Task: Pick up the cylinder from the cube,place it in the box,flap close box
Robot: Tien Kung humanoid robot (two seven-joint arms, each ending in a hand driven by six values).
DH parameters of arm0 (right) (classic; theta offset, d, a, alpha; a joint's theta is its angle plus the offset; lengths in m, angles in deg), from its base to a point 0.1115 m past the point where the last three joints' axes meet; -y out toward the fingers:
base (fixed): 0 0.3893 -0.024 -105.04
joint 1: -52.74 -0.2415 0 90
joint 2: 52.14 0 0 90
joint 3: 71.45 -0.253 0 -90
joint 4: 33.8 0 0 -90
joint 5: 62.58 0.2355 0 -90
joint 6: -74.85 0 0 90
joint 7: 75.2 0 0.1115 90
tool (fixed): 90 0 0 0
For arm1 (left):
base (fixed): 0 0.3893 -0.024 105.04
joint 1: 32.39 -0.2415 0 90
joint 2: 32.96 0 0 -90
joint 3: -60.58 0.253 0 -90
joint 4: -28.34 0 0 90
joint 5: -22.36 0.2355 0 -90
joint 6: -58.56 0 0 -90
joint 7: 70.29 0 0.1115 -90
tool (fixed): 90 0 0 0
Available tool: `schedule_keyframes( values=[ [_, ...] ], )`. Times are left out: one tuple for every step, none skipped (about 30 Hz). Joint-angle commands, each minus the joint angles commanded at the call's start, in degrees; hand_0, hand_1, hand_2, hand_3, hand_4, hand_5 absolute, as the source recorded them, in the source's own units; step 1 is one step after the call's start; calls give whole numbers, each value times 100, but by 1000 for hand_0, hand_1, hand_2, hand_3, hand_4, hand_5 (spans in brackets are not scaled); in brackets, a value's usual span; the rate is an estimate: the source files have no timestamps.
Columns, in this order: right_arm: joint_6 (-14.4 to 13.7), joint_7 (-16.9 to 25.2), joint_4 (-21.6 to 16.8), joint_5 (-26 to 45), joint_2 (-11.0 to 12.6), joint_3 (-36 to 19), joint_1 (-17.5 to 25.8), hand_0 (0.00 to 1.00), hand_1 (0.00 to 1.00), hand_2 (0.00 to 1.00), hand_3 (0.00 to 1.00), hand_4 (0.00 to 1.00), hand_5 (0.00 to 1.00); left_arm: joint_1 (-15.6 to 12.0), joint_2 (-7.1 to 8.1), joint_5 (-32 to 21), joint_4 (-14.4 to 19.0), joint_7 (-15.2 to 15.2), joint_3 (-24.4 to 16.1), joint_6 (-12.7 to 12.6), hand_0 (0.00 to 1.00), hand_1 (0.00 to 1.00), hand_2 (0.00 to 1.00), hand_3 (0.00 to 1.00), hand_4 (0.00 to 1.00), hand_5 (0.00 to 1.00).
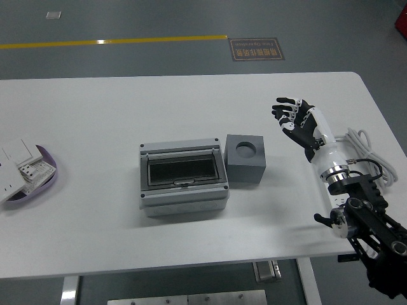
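I see one hand in view, the right hand, raised over the right part of the counter. Its fingers are spread and loosely bent, holding nothing and touching nothing. It stands apart from the cube, to that block's right.

I count one grey cube, with a round hole in its top face; I cannot tell whether the cylinder sits in that hole. One grey box stands just beside the cube on its left, nearly touching, its clear flap lying shut over the front.

One purple tray rests at the counter's left edge, holding white parts. One pale cable loops beside the right forearm.
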Motion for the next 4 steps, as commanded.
schedule_keyframes(
  values=[
    [3, -1, -2, -4, -1, -8, 1, 736, 652, 621, 628, 553, 139, 0, -2, -1, 0, 1, 1, 0, 587, 610, 605, 626, 644, 165],
    [7, -2, -4, -8, -4, -20, 3, 736, 652, 621, 628, 553, 139, 0, -5, -2, 0, 2, 0, 0, 587, 610, 605, 626, 644, 165],
    [12, -3, -7, -12, -7, -32, 4, 736, 652, 621, 628, 553, 139, 0, -10, -2, 0, 1, -1, 0, 587, 610, 605, 626, 644, 165],
    [16, -4, -9, -15, -12, -44, 6, 736, 652, 621, 628, 553, 139, 0, -14, -2, 0, 1, -3, 0, 587, 610, 605, 626, 644, 165]
  ],
)
